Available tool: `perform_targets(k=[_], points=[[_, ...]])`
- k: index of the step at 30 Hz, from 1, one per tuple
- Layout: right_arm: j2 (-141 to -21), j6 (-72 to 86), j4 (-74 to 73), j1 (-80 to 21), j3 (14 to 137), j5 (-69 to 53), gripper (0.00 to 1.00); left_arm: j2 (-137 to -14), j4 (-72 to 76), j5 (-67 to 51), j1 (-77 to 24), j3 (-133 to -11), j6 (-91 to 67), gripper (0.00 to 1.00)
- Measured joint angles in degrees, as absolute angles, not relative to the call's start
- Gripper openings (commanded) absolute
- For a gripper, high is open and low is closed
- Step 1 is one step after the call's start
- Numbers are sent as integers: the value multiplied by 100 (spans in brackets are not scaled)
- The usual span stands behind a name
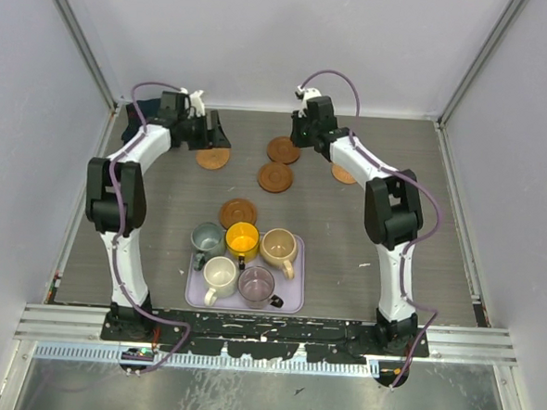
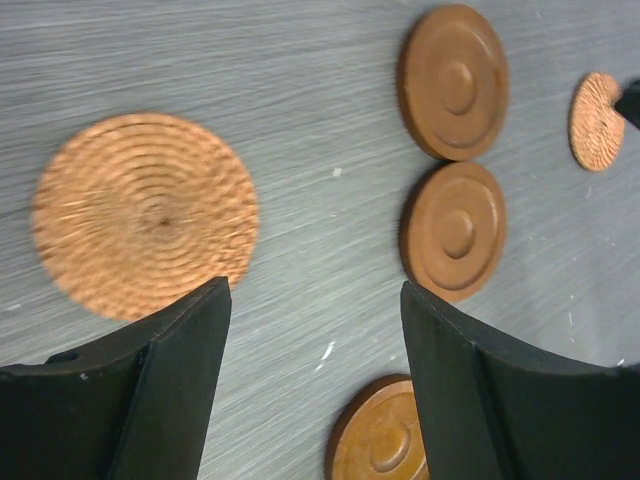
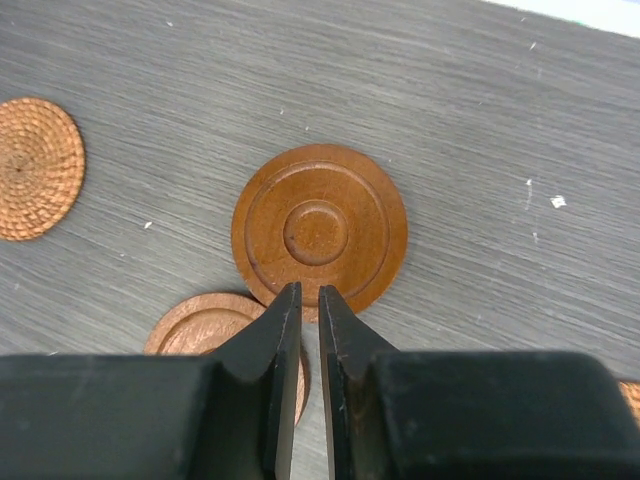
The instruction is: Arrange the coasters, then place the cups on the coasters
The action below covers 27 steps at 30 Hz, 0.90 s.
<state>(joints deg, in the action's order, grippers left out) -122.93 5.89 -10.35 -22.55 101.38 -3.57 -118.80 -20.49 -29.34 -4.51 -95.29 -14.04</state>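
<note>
Bare counter (image 1: 345,256) lies open at three o'clock of the tray (image 1: 295,285). At twelve o'clock coasters (image 1: 275,177) interrupt it; cups (image 1: 278,247) crowd the tray.

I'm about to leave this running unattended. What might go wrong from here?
The right tool, nearly closed, hovers above a wooden coaster with another coaster close beside it; a push may shove both. The cups stand packed on the tray, so lifting one could knock its neighbours.
</note>
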Motion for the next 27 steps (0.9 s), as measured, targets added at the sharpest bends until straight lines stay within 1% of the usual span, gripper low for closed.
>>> perform_targets(k=[6, 12, 18, 27], points=[[-13067, 521, -1208, -2255, 10634, -550, 18, -11983, -1905, -3151, -1219, -9570, -1387, 70], [-13421, 368, -1245, -2255, 10728, -729, 19, -12366, -1850, -3398, -1824, -9786, -1337, 70], [-13635, 305, -1184, -2255, 11008, -871, 19, -12661, -1835, -3544, -1894, -9887, -1378, 70], [-13885, 307, -1125, -2255, 11139, -897, 19, -13225, -1734, -3920, -1992, -10412, -1723, 70]])
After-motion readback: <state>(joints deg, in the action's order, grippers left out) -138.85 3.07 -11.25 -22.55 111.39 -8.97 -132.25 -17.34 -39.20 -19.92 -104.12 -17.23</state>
